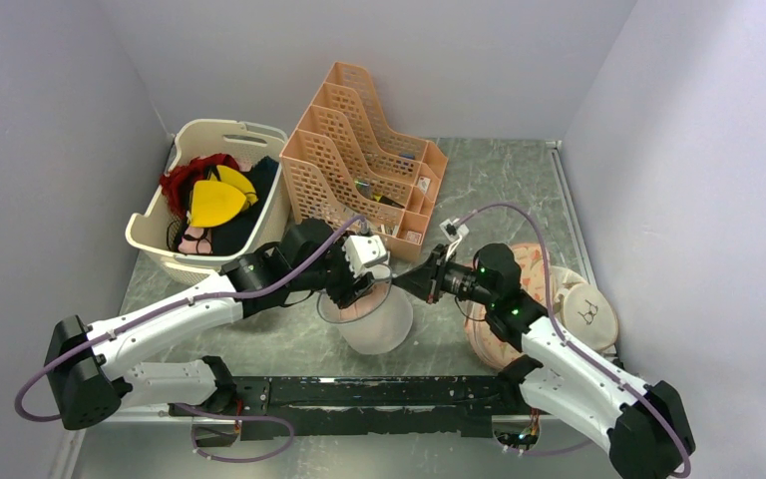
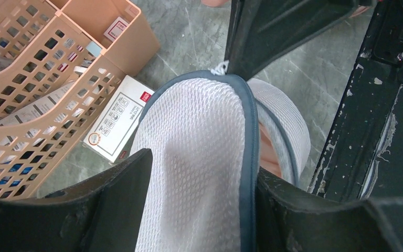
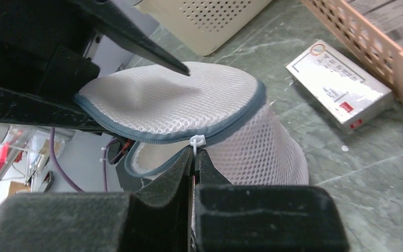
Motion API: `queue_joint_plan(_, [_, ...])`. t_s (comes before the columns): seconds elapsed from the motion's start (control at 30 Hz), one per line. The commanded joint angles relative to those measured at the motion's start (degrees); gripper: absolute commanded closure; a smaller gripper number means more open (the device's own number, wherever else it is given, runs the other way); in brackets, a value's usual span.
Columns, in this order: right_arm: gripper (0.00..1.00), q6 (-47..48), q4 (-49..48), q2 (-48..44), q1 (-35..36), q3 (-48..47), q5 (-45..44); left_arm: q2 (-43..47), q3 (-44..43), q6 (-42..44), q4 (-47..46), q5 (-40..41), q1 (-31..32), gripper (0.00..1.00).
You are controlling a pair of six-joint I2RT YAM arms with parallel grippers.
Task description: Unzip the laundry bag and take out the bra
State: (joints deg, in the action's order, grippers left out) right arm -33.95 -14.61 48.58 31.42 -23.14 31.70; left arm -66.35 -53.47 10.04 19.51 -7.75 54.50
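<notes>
Right wrist: right gripper (image 3: 194, 155) pinches zip pull (image 3: 197, 140); left gripper (image 2: 199, 173) clamps laundry bag (image 3: 262, 152) lid. Zip part-open; bra (image 2: 268, 152) inside, not yet removed.

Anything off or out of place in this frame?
Minor only. A small white printed cardboard box lies loose on the table beside the peach plastic lattice file rack. The black strip along the table's near edge is chipped and scuffed. The whitish mesh laundry bag is partly unzipped.

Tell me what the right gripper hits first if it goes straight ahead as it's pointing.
The laundry bag: the right gripper is shut on its white zip pull, so it would push straight into the mesh. The left gripper holds the flap just beyond, depth unclear.
</notes>
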Motion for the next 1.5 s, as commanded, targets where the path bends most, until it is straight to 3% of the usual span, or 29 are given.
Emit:
queue_joint_plan(0.0, [1.0, 1.41, 0.27, 0.02, 4.58, -3.75, -1.58, 0.43, -0.5, -0.12, -1.08, 0.64, 0.49, 0.31])
queue_joint_plan(0.2, [1.0, 3.5, 1.83, 3.27, 12.3, -7.41, -6.57, -0.31, -1.14, -0.29, -0.32, 2.12, 1.13, 0.37])
queue_joint_plan(0.3, [1.0, 3.48, 2.32, 3.01, 13.23, -7.92, -7.83, 0.45, -0.98, -0.08, -0.3, 2.73, 1.33, 0.2])
queue_joint_plan(0.4, [1.0, 3.82, 3.89, 1.48, 13.23, -8.16, -9.62, 1.99, -0.23, 0.31, -1.07, 2.95, 1.44, 0.21])
queue_joint_plan(0.53, [1.0, 3.75, 4.91, 1.72, 13.23, -9.07, -9.24, 2.88, -0.05, 0.55, -1.46, 1.47, 1.49, 0.5])
queue_joint_plan(0.83, [1.0, 3.44, 6.98, 1.52, 11.93, -8.84, -12.82, 3.93, 0.27, 1.29, -2.0, -1.46, 1.75, 0.92])
queue_joint_plan(0.93, [1.0, 3.38, 7.74, 3.3, 6.98, -7.98, -10.87, 5.18, 0.79, 1.38, -2.69, -2.02, 1.8, 0.93])
queue_joint_plan(1.13, [1.0, 0.52, -0.43, 8.38, -9.82, -1.68, 3.85, 8.54, 2.18, 1.38, -4.37, -0.84, 1.75, 0.93])
queue_joint_plan(1.37, [1.0, 1.36, -2.62, 6.69, -9.51, -2.06, 8.64, 5.2, 0.82, 1.47, -2.33, 0.24, 1.77, 0.89])
queue_joint_plan(1.47, [1.0, 1.18, -2.62, 5.38, -8.0, -2.26, 9.43, 3.14, -0.04, 1.19, -1.3, 1.38, 1.75, 0.74])
